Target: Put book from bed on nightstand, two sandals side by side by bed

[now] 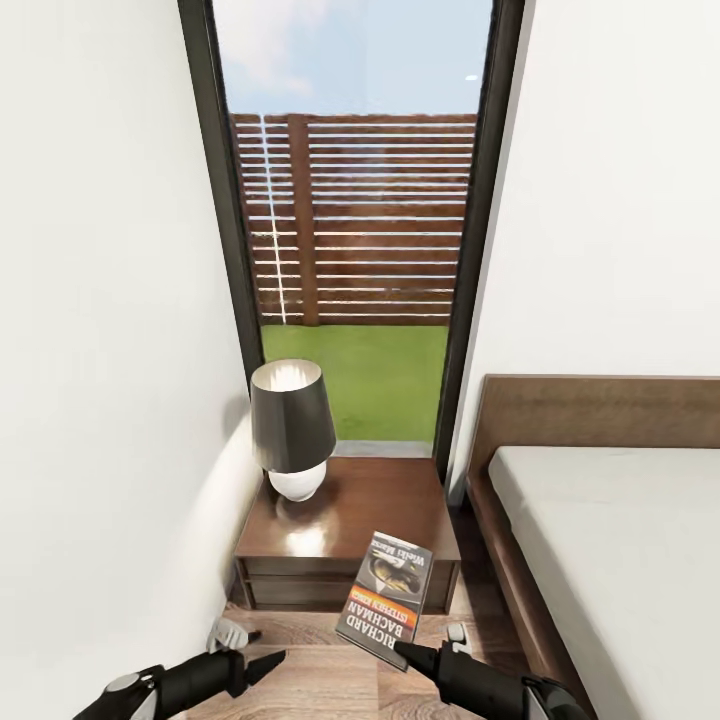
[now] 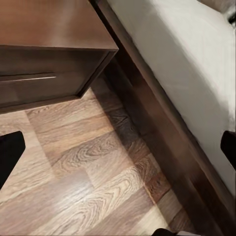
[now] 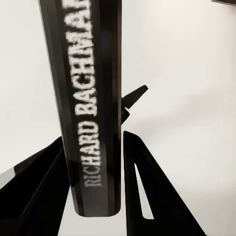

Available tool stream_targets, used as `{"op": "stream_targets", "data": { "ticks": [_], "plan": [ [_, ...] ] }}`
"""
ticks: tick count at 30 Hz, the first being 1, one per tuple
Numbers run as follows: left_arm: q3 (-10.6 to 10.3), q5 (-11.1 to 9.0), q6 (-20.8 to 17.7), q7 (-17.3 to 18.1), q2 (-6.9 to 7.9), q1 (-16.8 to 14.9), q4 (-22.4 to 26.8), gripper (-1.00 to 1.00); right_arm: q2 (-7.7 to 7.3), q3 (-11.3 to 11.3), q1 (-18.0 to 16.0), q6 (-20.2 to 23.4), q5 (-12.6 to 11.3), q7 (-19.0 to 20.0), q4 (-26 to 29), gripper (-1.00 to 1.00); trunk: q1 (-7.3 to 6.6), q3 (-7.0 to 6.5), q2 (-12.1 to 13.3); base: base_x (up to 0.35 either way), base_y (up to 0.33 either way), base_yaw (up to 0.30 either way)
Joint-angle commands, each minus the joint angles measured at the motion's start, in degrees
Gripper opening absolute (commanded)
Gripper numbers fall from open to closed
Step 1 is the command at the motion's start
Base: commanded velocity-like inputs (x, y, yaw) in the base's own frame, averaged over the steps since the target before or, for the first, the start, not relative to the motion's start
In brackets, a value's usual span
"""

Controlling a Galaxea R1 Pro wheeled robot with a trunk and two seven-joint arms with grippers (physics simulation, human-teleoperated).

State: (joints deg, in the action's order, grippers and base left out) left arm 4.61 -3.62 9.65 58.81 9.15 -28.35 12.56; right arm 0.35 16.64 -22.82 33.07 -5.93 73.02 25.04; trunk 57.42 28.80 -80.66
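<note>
Right gripper is clamped on the book, pinching its lower edge. Book is in the air, tilted, cover facing up toward the head camera, upper end overlapping the front right corner of the nightstand. Can't tell from the head view whether it touches the top or hangs just above it. In the right wrist view the book's spine runs between the two dark fingers, "RICHARD BACHMAN" readable on it.

Left gripper sits low over the wood-plank floor, in front of the nightstand, holding nothing. In the left wrist view its fingertips sit at opposite edges of the frame, so jaws are spread wide, with floor, the nightstand's drawer front and the bed frame between them.

Nightstand stands against the tall dark-framed window, white wall to its left. Lamp with dark shade and white base is on the rear left of its top. The bed is just beside the nightstand on the right, pale mattress on a brown frame, headboard against the wall. Slatted fence and grass show through the window.
</note>
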Motion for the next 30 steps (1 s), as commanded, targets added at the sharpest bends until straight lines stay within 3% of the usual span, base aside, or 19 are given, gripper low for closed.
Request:
{"op": "stream_targets", "data": {
  "ticks": [1, 7, 10, 12, 15, 17, 19, 25, 30],
  "plan": [
    [0.91, -0.26, 0.23, 2.55, 0.46, -0.04, -0.04, 1.0, 0.02, 0.23, -0.03, 0.5, 0.02, 0.13, 0.01, -1.0, 0.0, 0.06, -0.03, 0.0, 0.0, 0.0],
    [2.32, -4.22, -0.2, 14.01, 1.42, -0.04, 2.7, 1.0, 0.15, 0.24, -0.03, 0.43, 0.02, 0.04, -0.1, -1.0, 0.0, 0.06, -0.03, 0.0, 0.0, 0.0],
    [2.39, -6.51, -2.42, 16.75, 1.53, -0.04, 5.61, 1.0, 0.17, 0.24, -0.03, 0.42, 0.03, 0.03, -0.15, -1.0, 0.0, 0.06, -0.03, 0.0, 0.0, 0.0],
    [2.41, -7.72, -5.98, 18.85, 1.52, -0.04, 8.14, 1.0, 0.18, 0.21, -0.03, 0.41, 0.04, 0.02, -0.2, -1.0, 0.0, 0.06, -0.03, 0.0, 0.0, 0.0],
    [2.42, -8.07, -8.19, 19.52, 1.37, -0.04, 11.32, 1.0, 0.18, 0.19, -0.03, 0.41, 0.04, 0.02, -0.29, -1.0, 0.0, 0.06, -0.03, 0.0, 0.0, 0.0],
    [2.3, -8.21, -11.72, 19.74, 1.09, -0.04, 14.72, 1.0, 0.18, 0.19, -0.03, 0.41, 0.04, 0.02, -0.32, -1.0, 0.0, 0.06, -0.03, 0.0, 0.0, 0.0],
    [2.22, -8.23, -14.85, 19.8, 0.16, -0.04, 18.12, 1.0, 0.18, 0.17, -0.03, 0.41, 0.06, 0.02, -0.38, -1.0, 0.0, 0.06, -0.03, 0.0, 0.0, 0.0],
    [2.02, -8.08, -20.75, 19.53, -4.78, -0.04, 29.46, 1.0, 0.18, 0.15, -0.03, 0.41, 0.12, 0.01, -0.44, -1.0, 0.0, 0.06, -0.03, 0.051, 0.0, 0.0],
    [1.85, -7.89, -21.2, 19.25, -6.12, -0.04, 33.59, 1.0, 0.18, 0.15, -0.03, 0.41, 0.21, -0.02, -0.53, -1.0, 0.0, 0.06, -0.03, 0.202, 0.0, 0.0]
  ]
}}
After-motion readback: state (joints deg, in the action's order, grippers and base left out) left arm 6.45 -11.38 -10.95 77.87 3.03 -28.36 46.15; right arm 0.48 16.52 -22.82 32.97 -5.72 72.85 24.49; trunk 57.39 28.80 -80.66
